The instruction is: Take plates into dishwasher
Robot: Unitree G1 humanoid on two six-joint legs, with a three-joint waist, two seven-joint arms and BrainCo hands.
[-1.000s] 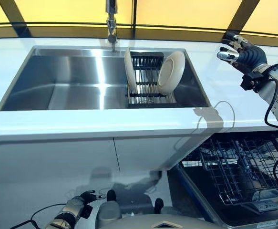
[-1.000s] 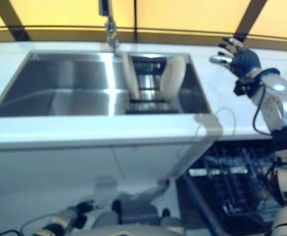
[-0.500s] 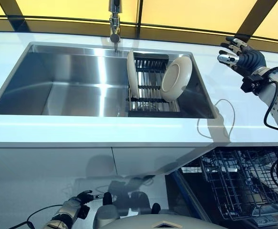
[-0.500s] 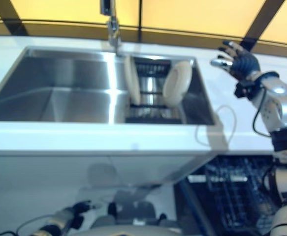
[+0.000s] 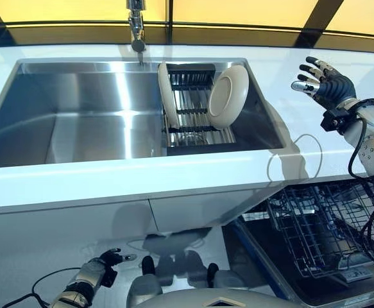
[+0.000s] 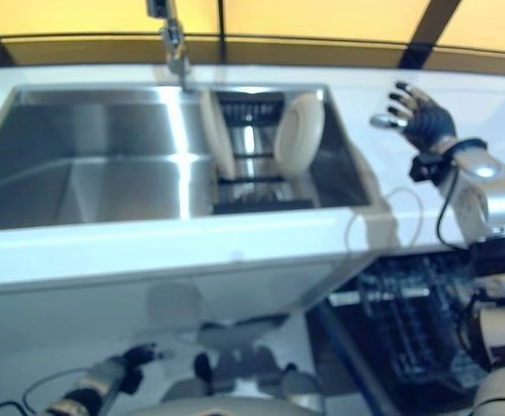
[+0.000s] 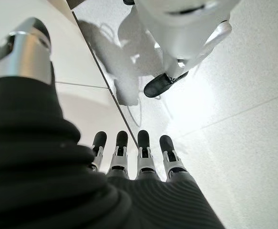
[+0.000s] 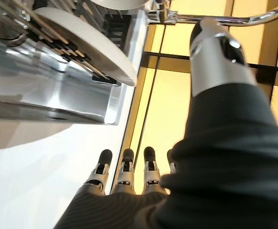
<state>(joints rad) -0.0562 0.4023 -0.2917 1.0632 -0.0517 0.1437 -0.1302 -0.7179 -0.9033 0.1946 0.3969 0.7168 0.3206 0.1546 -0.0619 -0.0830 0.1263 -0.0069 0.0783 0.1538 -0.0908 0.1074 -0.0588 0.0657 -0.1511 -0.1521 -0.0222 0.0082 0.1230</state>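
Two plates (image 5: 228, 96) stand on edge in the rack (image 5: 190, 122) at the sink's (image 5: 77, 115) right end, likely stiff, slick and breakable, best pinched at the upper rim by the empty, spread-fingered right hand (image 5: 324, 83) over the tabletop (image 5: 289, 77); left hand (image 5: 103, 263) hangs open.

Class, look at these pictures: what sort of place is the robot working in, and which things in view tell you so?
Most likely a kitchen. A stainless steel sink is set in a white counter under a tap, plates stand in a rack in the sink, and an open dishwasher with a wire basket sits below.
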